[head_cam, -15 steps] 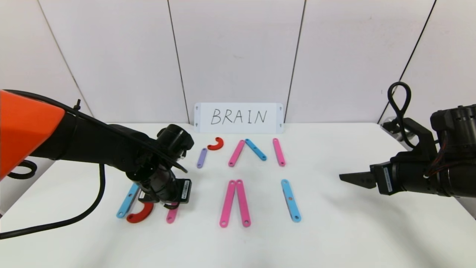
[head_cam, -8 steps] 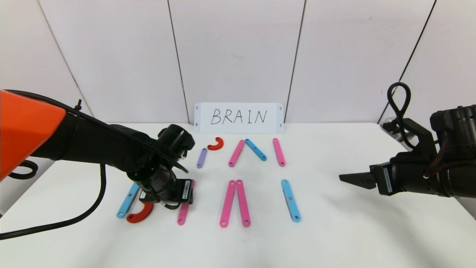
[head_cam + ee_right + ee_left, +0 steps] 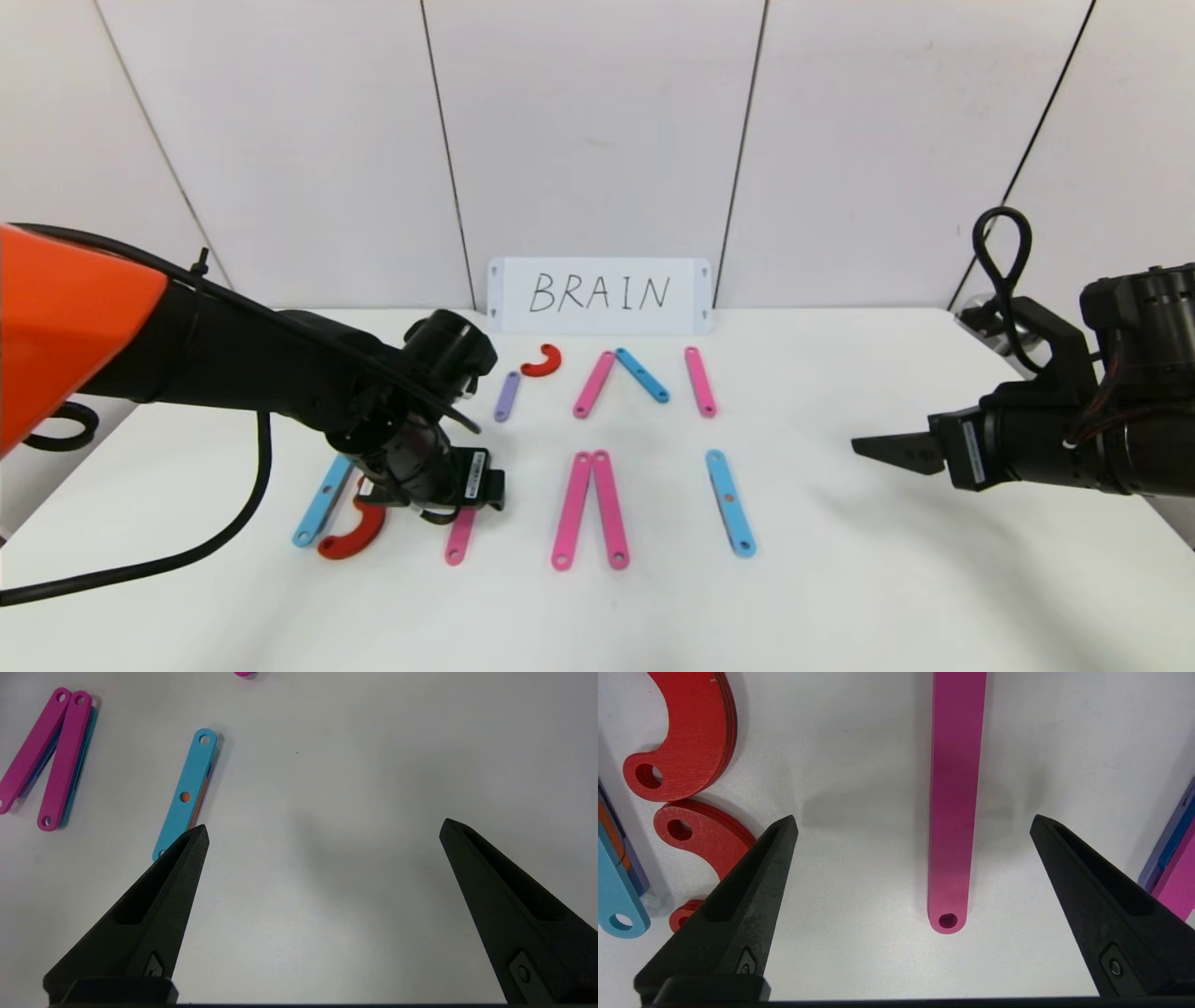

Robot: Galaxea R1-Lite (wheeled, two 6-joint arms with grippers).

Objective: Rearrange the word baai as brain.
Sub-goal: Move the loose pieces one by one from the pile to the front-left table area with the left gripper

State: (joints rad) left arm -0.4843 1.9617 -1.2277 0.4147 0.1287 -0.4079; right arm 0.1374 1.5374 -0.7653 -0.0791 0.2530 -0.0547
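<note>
Fingers (image 3: 756, 882) of the left gripper (image 3: 913, 826) spread wide, straddling but not touching a pink bar (image 3: 955, 798) flat on the table (image 3: 840, 597) beside red curves (image 3: 691, 732), while the right gripper (image 3: 322, 830) hovers released, well apart

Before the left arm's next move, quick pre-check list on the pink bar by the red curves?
1. Left gripper fingers open: ok.
2. Pink bar lies between the fingers, untouched: ok.
3. Bar centred between the fingers: not ok, it sits nearer one finger.
4. Red curves outside the fingers' gap: ok.
5. Right gripper open, parked off at the right: ok.
6. Height of the fingers above the table: cannot tell.
</note>
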